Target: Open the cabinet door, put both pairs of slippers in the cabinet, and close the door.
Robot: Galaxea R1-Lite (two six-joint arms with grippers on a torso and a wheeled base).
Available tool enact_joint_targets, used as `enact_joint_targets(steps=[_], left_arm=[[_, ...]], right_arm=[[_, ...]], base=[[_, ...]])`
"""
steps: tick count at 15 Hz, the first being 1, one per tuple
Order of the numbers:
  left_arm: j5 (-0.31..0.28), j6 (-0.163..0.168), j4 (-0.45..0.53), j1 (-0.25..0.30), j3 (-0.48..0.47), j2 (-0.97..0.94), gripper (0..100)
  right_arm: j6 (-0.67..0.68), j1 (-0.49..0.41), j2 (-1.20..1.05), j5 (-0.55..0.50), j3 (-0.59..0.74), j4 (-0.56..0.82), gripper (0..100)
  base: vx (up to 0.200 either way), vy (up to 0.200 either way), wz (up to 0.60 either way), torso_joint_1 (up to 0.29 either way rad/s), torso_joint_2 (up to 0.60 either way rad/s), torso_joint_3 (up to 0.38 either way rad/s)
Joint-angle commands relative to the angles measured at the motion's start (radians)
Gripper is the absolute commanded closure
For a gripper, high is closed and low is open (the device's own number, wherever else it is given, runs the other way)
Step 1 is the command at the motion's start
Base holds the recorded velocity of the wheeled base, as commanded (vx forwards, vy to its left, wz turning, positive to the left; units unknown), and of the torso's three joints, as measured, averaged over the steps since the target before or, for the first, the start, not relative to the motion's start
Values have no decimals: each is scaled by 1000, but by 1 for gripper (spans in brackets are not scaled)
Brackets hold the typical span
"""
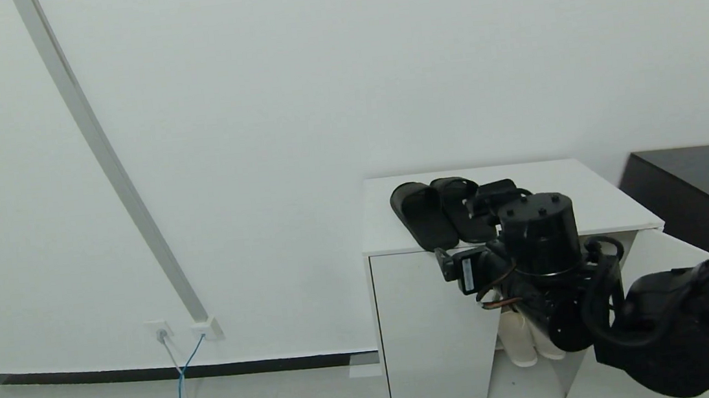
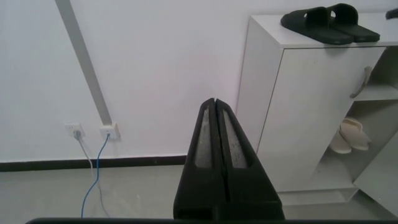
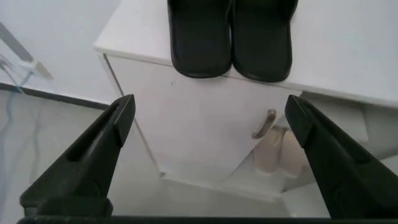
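Black slippers (image 1: pixel 425 218) atop the cabinet (image 1: pixel 431 321), partly behind the empty, wide-spread right end effector (image 3: pixel 210 102); left end effector (image 2: pixel 215 106) closed, empty.

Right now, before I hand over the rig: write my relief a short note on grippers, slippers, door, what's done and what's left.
Left gripper: shut, empty, away from the cabinet.
Right gripper: open, empty, just in front of the black slippers on the cabinet top.
Done: right door open; white slippers inside, below the shelf.
Left: put the black slippers in, close the door.
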Motion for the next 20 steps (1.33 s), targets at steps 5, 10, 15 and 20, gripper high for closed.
enact_joint_targets(steps=[5, 10, 15, 20], left_arm=[[0, 1, 0, 0, 0, 2, 100], [0, 0, 0, 0, 0, 0, 100], [0, 0, 0, 0, 0, 2, 100], [1, -2, 0, 0, 0, 2, 100]], right_arm=[[80, -5, -51, -7, -35, 69, 0], [84, -55, 7, 7, 14, 28, 0], [73, -71, 117, 73, 17, -64, 0], [-4, -129, 262, 135, -49, -207, 0]], base=[[120, 0, 0, 1, 1, 1], [200, 0, 0, 2, 0, 2], [80, 0, 0, 3, 0, -1], [0, 0, 0, 0, 0, 0]])
